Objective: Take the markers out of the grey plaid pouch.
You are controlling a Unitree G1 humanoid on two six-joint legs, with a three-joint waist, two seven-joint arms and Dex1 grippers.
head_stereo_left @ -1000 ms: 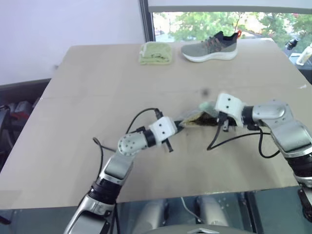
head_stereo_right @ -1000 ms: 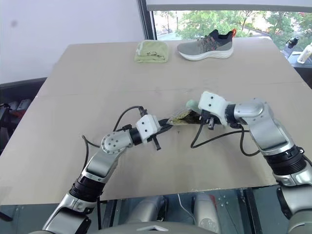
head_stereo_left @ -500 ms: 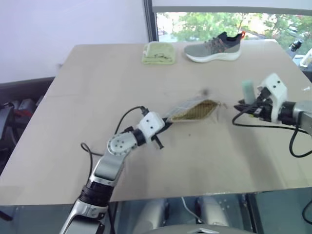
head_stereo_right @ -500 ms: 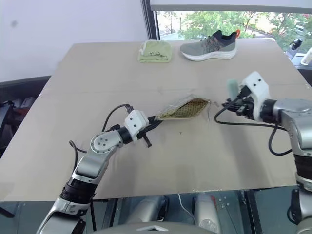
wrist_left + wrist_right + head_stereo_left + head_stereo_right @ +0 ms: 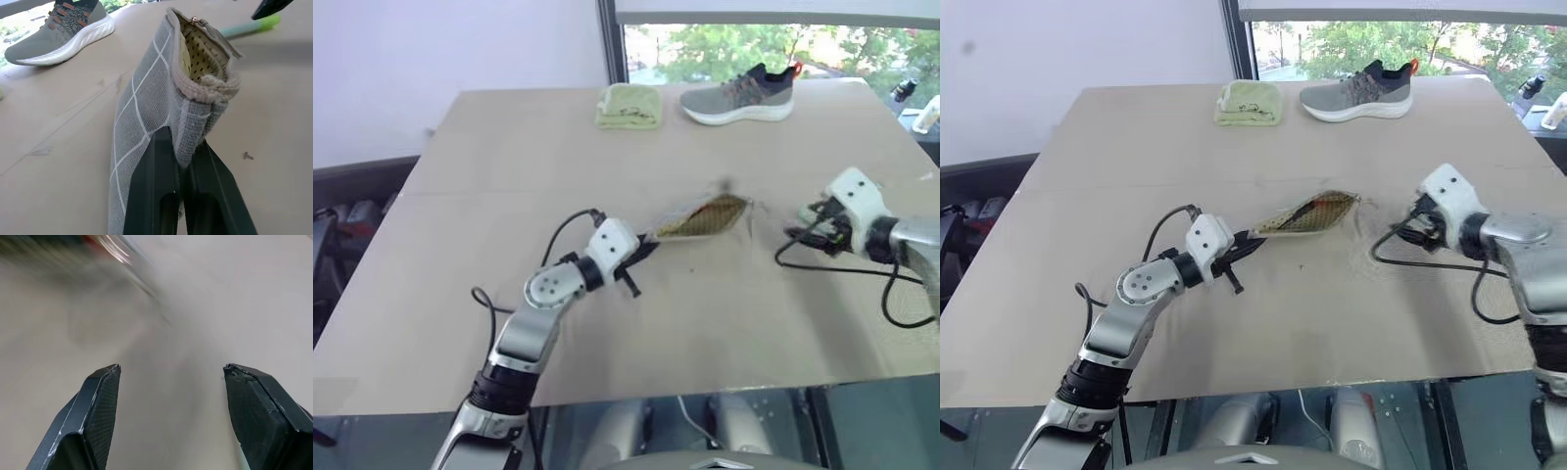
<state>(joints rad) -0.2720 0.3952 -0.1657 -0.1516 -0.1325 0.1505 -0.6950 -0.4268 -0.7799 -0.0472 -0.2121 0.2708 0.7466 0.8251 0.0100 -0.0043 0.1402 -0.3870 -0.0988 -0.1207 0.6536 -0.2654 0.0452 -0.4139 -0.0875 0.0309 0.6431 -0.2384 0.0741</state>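
My left gripper [image 5: 641,251] is shut on one end of the grey plaid pouch [image 5: 700,217] and holds it tilted up off the table. The pouch's mouth [image 5: 203,49] gapes away from that gripper, showing dotted yellowish lining. Markers can be seen inside it. A pale green marker [image 5: 247,28] lies on the table just beyond the mouth, with a black fingertip [image 5: 270,6] of my right gripper above it. My right gripper [image 5: 801,223] hangs low over the table to the right of the pouch. It is open with nothing between its fingers [image 5: 100,406].
A grey sneaker [image 5: 736,96] and a folded yellow-green cloth [image 5: 628,106] sit at the far edge of the tan table [image 5: 489,186]. Black cables loop from both wrists onto the tabletop. Bottles [image 5: 925,116] stand past the table's right edge.
My right gripper pulled the pale green marker out of the pouch, carried it off to the right, sank toward the table and opened. The left gripper kept its hold on the pouch.
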